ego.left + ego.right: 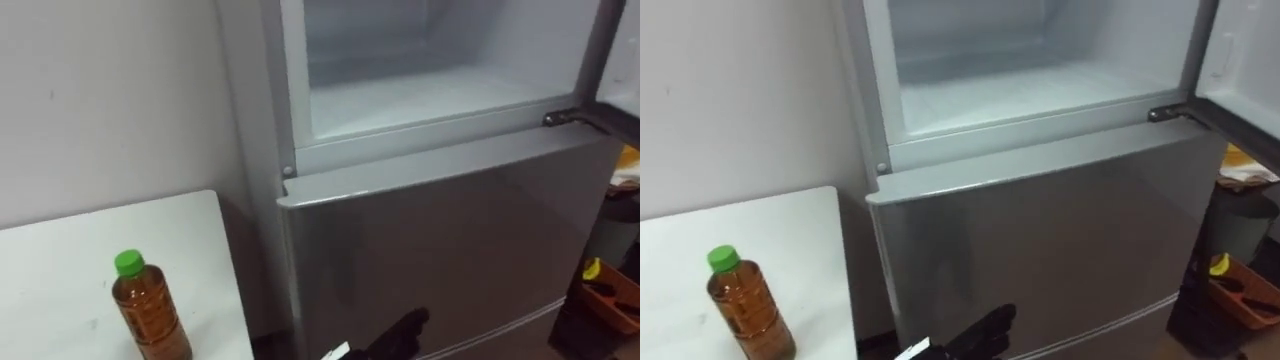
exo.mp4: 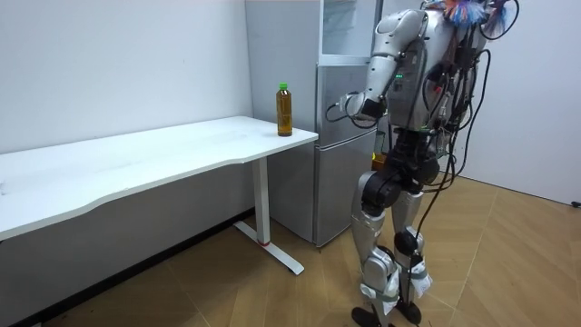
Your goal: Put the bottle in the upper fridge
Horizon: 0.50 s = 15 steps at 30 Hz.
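Item: amber plastic bottle with green cap (image 1: 150, 310), upright at the white counter's (image 1: 60, 270) fridge-side corner, ungrasped. Silver fridge (image 1: 450, 240): upper compartment (image 1: 430, 95) already open, empty. Left hand (image 1: 400, 332) low before fridge front; grip cannot be told. Outstanding: pick-up, placement.

Fridge (image 1: 1040, 240) upper section open; bottle (image 1: 743, 312) w/ green cap upright on desk (image 1: 790, 235), left of fridge; hand (image 1: 980, 335) at btm edge.

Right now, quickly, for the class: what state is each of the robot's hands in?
Left hand: cannot be told, dark against the lower fridge door. The bottle stands on the table.
Right hand: cannot be told.
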### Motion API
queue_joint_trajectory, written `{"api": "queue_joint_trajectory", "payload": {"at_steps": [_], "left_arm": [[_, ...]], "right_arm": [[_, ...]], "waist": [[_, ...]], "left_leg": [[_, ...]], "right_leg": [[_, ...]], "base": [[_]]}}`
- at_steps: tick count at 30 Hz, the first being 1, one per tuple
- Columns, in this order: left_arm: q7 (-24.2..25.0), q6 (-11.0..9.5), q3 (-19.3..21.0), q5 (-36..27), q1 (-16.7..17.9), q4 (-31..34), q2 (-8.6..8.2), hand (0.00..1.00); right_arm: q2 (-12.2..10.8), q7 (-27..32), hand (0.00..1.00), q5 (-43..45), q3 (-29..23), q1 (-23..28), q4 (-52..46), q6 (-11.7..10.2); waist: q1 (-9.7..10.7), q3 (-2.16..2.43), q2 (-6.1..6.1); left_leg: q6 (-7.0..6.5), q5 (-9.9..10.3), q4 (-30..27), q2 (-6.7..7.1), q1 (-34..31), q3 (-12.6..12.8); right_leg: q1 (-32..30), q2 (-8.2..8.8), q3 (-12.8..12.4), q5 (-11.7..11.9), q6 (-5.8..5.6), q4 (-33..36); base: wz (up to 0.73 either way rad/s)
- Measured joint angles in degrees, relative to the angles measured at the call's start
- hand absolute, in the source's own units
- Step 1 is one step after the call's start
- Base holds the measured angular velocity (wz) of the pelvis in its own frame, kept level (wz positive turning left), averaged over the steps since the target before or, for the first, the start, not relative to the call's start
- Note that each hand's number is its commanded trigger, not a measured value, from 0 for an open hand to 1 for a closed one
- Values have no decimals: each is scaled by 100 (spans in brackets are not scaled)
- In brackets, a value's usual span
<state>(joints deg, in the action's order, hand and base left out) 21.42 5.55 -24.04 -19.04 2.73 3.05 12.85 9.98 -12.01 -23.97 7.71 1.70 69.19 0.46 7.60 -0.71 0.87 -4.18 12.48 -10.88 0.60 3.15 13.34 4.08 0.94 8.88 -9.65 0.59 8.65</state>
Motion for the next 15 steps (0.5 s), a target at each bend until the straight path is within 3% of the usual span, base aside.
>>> {"api": "queue_joint_trajectory", "payload": {"at_steps": [3, 7, 9, 13, 15], "left_arm": [[-104, -22, 196, 148, 405, -162, 109, 0], [-257, -111, 505, 325, 623, -631, 141, 0], [-433, -307, 603, 619, 635, -1330, 110, 0], [-737, -366, 627, 1128, 681, -2170, 91, 0], [-957, -514, 628, 1427, 753, -2633, 40, 0]], "right_arm": [[-20, -32, 0, 1, 1, 63, -23, -4], [-4, -40, 0, -2, 0, 194, -229, -17], [2, -60, 0, 29, 16, 198, -238, -46], [-1, -77, 0, 193, 18, 247, -288, -80], [-7, -73, 0, 183, 21, 307, -301, -134]], "waist": [[-56, 20, -56], [-220, 29, -98], [-337, 44, -107], [-465, 53, -96], [-459, 52, -100]], "left_leg": [[8, -5, -12, 9, -49, -87], [9, -4, -49, 10, -74, -152], [9, -4, -49, 12, -81, -170], [9, -4, -42, 19, -60, -201], [9, -4, -51, 29, -50, -282]], "right_leg": [[-22, 7, 76, -5, 6, 7], [-1, 13, 149, -15, 10, 14], [6, 20, 224, -15, 10, 9], [42, 22, 256, -15, 9, 5], [94, 37, 362, -16, 8, 5]], "base": [[14], [9], [5], [5], [16]]}}
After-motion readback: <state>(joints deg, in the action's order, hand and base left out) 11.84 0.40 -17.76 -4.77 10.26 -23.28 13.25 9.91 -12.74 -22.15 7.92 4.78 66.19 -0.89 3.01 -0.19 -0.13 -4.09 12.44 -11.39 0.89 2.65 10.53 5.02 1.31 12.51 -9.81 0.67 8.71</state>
